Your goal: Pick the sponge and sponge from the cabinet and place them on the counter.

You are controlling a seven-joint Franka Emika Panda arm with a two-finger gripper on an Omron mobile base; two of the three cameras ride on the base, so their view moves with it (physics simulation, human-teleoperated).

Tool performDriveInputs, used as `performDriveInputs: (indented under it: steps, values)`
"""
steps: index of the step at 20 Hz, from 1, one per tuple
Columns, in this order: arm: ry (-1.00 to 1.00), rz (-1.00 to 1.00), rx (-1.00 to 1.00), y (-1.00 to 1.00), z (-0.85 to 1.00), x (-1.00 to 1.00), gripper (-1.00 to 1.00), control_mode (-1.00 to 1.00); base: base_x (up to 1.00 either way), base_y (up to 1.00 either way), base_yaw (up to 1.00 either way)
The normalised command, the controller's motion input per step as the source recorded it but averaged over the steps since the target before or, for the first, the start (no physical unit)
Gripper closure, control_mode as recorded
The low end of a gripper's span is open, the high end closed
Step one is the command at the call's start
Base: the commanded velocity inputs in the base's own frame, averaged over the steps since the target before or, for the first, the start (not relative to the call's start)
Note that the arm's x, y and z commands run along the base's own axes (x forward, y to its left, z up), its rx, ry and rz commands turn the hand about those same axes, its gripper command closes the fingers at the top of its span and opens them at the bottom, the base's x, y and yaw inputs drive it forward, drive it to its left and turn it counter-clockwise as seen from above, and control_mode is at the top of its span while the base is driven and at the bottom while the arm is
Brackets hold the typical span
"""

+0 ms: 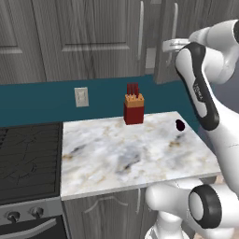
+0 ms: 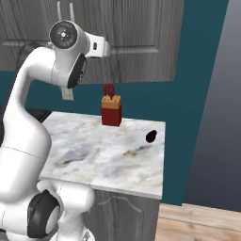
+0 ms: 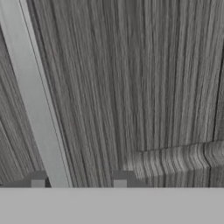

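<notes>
gripper (image 3: 78, 179) open around the cabinet (image 3: 131, 87) door's silver bar handle (image 3: 33, 96); door barely ajar, both sponges unpicked, marble counter (image 1: 130, 154) awaiting them.

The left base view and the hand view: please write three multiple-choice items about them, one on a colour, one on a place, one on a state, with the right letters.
1. What colour is the wall behind the counter?
A. white
B. teal
C. yellow

2. Where is the red knife block?
A. hanging on the wall
B. standing on the counter, near its back edge
C. held in the gripper

3. What is the state of the gripper?
A. open above the counter
B. shut on the knife block
C. open around the silver cabinet handle

Key: 1 B, the strip under the cabinets is teal. 2 B, the block rests on the marble by the wall. 3 C, the hand view shows the bar between the finger tips.
</notes>
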Motion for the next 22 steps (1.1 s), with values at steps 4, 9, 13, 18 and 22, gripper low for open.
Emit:
performDriveInputs:
  steps: [4, 9, 13, 18, 22]
  values:
    - [-0.02, 0.04, 0.00, -0.93, 0.00, -0.57, 1.00, -1.00, 0.00, 0.00, 0.00]
    - [-0.01, 0.04, 0.00, -0.98, 0.00, -0.56, 1.00, -1.00, 0.00, 0.00, 0.00]
    - [0.00, 0.05, 0.00, -1.00, 0.00, -0.49, 1.00, -1.00, 0.00, 0.00, 0.00]
    - [0.00, 0.06, 0.00, -0.98, 0.00, -0.44, 1.00, -1.00, 0.00, 0.00, 0.00]
    - [0.00, 0.07, 0.00, -0.89, 0.00, -0.33, 1.00, -1.00, 0.00, 0.00, 0.00]
